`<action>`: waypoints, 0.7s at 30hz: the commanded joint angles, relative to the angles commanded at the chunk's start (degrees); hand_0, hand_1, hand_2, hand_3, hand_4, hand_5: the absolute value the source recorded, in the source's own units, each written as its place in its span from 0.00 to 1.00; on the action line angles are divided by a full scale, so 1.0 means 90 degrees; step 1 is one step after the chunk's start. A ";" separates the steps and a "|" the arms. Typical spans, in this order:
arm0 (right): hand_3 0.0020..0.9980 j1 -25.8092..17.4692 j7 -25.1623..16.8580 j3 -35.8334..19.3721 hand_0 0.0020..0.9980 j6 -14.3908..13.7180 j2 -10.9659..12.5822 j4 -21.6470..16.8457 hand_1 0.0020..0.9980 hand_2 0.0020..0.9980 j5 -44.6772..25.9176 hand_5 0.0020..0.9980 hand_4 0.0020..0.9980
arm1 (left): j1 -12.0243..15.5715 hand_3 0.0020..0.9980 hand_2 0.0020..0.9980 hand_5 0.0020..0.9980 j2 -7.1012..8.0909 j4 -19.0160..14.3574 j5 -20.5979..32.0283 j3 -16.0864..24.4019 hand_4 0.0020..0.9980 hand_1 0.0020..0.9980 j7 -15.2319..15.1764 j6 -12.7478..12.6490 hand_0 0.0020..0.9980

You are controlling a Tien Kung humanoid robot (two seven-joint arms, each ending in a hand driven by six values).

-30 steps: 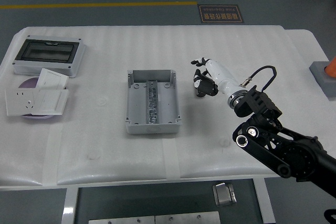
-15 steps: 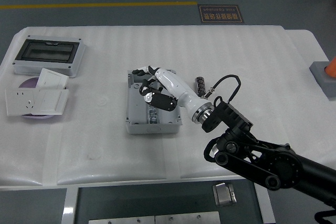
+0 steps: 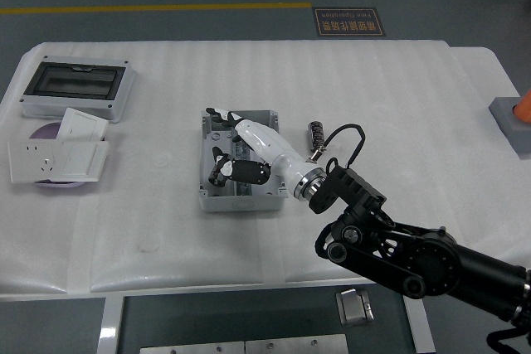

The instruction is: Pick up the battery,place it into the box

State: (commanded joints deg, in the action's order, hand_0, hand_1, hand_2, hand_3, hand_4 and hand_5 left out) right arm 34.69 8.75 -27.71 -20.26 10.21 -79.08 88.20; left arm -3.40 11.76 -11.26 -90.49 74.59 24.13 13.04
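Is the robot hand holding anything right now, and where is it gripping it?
No. The right robot hand is above the gray box, open, with nothing between its fingers and thumb.

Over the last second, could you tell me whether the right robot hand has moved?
Yes. The right robot hand has moved left, from beside the battery to over the open grey box.

The battery [image 3: 316,133] — a small dark ribbed cylinder — lies on the white tabletop [image 3: 398,105] just right of the box [image 3: 217,196], a grey, open, rectangular housing.
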 joint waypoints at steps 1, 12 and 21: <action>1.00 -0.0003 -0.0002 -0.0005 1.00 -0.0005 0.0001 0.0004 0.96 0.98 -0.0002 0.23 0.62 | -0.0001 0.57 0.51 0.05 -0.0001 0.0000 0.0001 -0.0001 0.63 0.64 0.0001 0.0001 0.57; 1.00 0.0044 0.0222 -0.0602 1.00 0.0029 0.0316 0.0385 0.97 0.98 0.0692 0.34 0.76 | -0.0020 0.57 0.52 0.05 -0.0010 0.0003 0.0038 -0.0037 0.63 0.64 0.0014 0.0014 0.57; 1.00 0.0738 0.1179 -0.0304 1.00 0.1222 0.1028 0.1400 0.96 0.97 0.1581 0.37 0.79 | -0.0063 0.57 0.51 0.03 0.0003 0.0006 0.0035 -0.0051 0.64 0.64 0.0013 0.0025 0.57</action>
State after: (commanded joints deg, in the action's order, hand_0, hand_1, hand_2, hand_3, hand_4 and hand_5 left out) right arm 41.33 19.35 -30.45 -9.26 19.47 -66.48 102.43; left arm -3.97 11.78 -11.20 -90.18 74.14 24.25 13.26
